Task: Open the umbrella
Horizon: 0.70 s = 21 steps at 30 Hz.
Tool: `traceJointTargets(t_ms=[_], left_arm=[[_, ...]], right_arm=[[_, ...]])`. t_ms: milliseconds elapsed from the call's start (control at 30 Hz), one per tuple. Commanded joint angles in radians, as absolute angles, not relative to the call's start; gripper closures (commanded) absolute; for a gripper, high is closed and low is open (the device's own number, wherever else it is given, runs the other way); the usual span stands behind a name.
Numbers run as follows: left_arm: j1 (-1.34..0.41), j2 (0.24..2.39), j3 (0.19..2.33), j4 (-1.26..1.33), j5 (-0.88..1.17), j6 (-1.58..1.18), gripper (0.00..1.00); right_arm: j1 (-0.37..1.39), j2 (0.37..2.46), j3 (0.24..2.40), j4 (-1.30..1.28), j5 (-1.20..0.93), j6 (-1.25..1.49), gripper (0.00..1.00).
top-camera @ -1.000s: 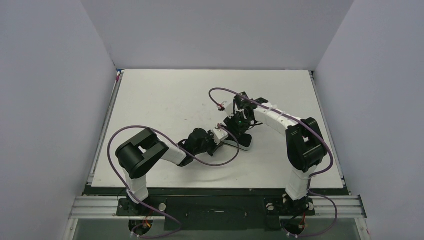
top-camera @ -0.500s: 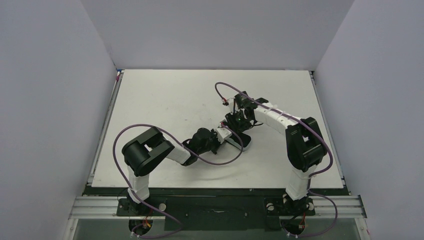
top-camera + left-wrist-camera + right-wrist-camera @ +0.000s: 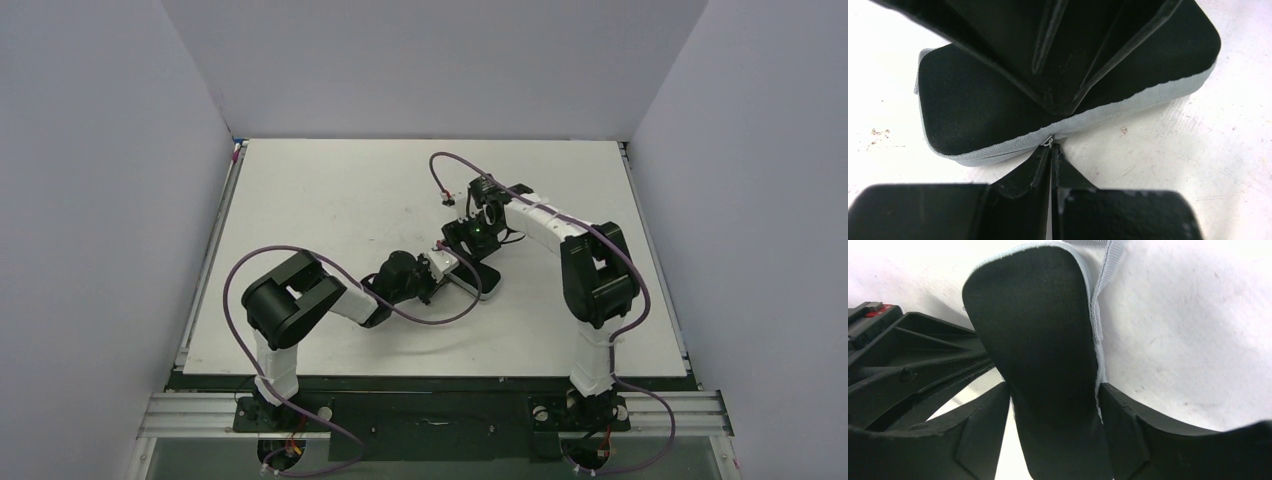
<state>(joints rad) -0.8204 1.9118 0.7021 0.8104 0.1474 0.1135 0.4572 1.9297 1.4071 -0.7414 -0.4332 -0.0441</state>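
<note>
The umbrella (image 3: 482, 281) lies folded flat on the table as a black pad with a pale grey rim (image 3: 998, 110). My left gripper (image 3: 437, 268) sits at its near-left edge, and its tips (image 3: 1052, 145) are shut together on a small silver zipper pull at the grey rim. My right gripper (image 3: 470, 240) straddles the umbrella's far end (image 3: 1038, 340). Its jaws (image 3: 1053, 387) stand open on either side: a bright gap shows at the left finger, and the right finger is against the rim. A pale strap (image 3: 1108, 265) trails from the umbrella's tip.
The white table (image 3: 330, 190) is walled by pale panels on the left, back and right. Purple cables (image 3: 440, 170) loop off both wrists above the table. The left arm's black fingers (image 3: 908, 355) cross just left of the right gripper.
My right gripper's jaws have widened off the umbrella and its wrist has drawn slightly toward the back. The left gripper stays shut at the rim, nudged a little toward the back.
</note>
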Motion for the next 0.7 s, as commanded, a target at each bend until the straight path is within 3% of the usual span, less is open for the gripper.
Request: traceJointTargets(t_ms=[0, 300, 400, 667], left_arm=[[-0.788, 1.948, 0.721, 0.754, 0.237, 0.149, 1.0], [-0.765, 1.957, 0.733, 0.74, 0.26, 0.18, 1.0], [-0.76, 1.958, 0.739, 0.734, 0.26, 0.18, 1.0], [-0.824, 1.932, 0.773, 0.672, 0.242, 0.146, 1.0]], right_arm=[[0.468, 2.005, 1.52, -0.734, -0.567, -0.065, 0.36], [0.479, 2.081, 1.602, -0.728, -0.659, -0.004, 0.31], [0.484, 2.101, 1.588, -0.714, -0.626, 0.0, 0.38], [0.498, 2.071, 1.457, -0.576, -0.467, 0.133, 0.67]])
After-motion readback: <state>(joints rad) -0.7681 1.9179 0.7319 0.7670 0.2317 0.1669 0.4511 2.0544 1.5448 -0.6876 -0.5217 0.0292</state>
